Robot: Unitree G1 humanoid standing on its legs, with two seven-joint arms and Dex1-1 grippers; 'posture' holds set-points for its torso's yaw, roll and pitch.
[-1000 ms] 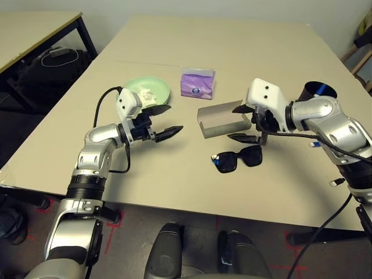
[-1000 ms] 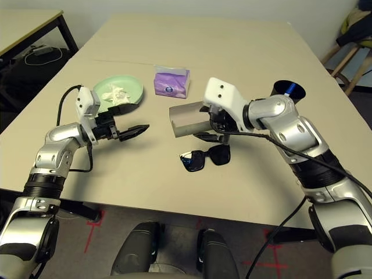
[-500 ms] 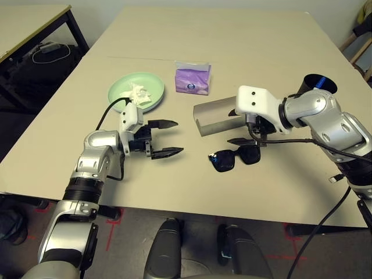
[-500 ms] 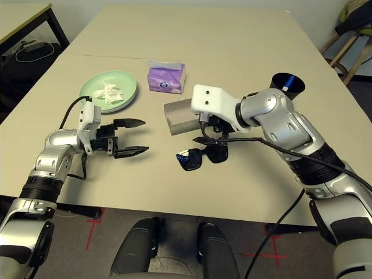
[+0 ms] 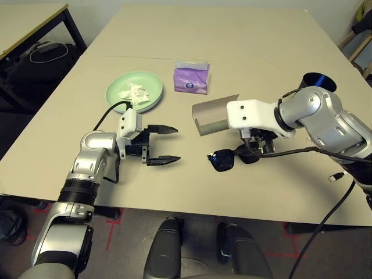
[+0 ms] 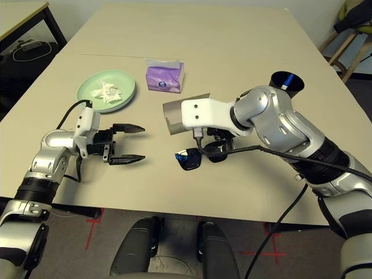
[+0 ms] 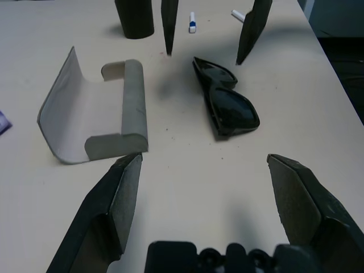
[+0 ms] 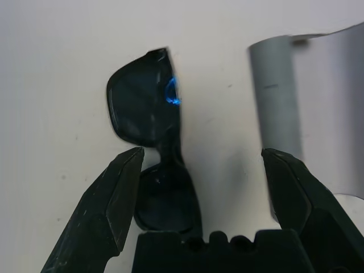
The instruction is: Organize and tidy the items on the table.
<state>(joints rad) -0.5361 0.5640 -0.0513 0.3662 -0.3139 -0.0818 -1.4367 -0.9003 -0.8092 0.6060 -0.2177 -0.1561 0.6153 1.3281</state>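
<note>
step: black sunglasses (image 5: 233, 158) to be picked | right gripper (image 8: 199, 187) spread wide above them, empty | left gripper (image 5: 165, 143) wide, idle | advice: bridge to be centred between fingers before closing

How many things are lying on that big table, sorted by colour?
Green: 1, plate
White: 1, crumpled tissue
Purple: 1, tissue pack
Grey: 1, open glasses case
Black: 2, sunglasses, cup
Blue-white: 2, pens
Total: 8
</note>
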